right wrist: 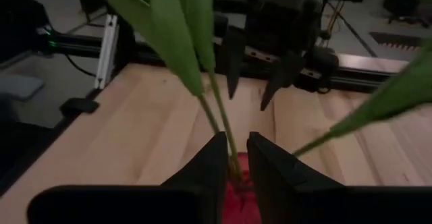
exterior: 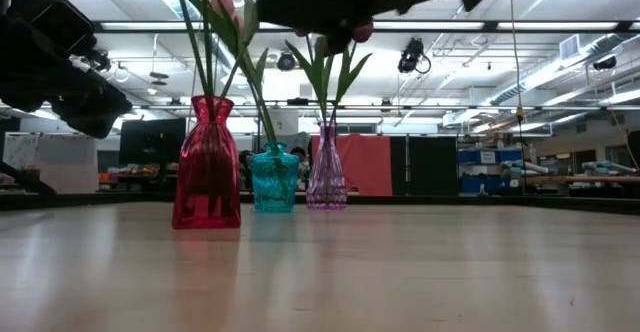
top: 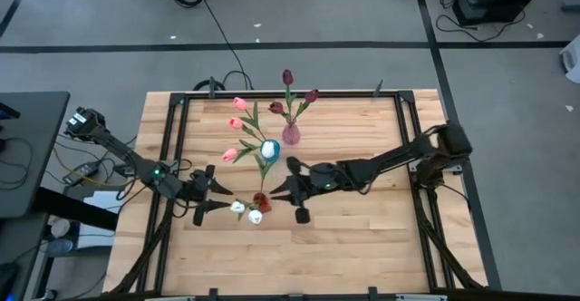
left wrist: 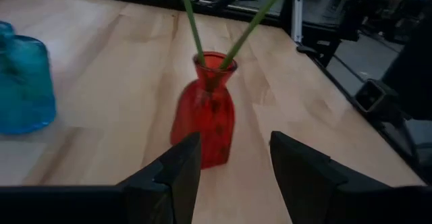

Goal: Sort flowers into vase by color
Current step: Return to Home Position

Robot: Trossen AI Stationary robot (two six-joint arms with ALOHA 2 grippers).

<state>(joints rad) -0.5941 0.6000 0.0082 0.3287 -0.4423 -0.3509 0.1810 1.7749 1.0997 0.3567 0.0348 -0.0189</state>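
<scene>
A red vase (top: 261, 199) (left wrist: 204, 113) stands mid-table with two green stems in it. White tulip heads (top: 237, 208) (top: 255, 217) lean from it toward the near-left. My right gripper (top: 276, 190) (right wrist: 237, 150) hovers well above and to the right of the vase mouth, nearly shut and empty. My left gripper (top: 210, 195) (left wrist: 235, 160) is open and empty, level with the vase on its left side and facing it. A teal vase (top: 269, 148) holds pink tulips (top: 240, 104). A purple vase (top: 290, 135) holds maroon tulips (top: 287, 77). My right gripper has nothing in the narrow gap between its two fingers, to the right of a white tulip's green stem, well above the red vase's mouth. The fingers come from the table's right, slanting down, and stop short of the stem. The stem's lower end stands in the vase.
The three vases stand close together in a row running from mid-table toward the far edge, and leaves spread over them. A black frame rail borders the table top. Bare wood lies on the near half and at the far right.
</scene>
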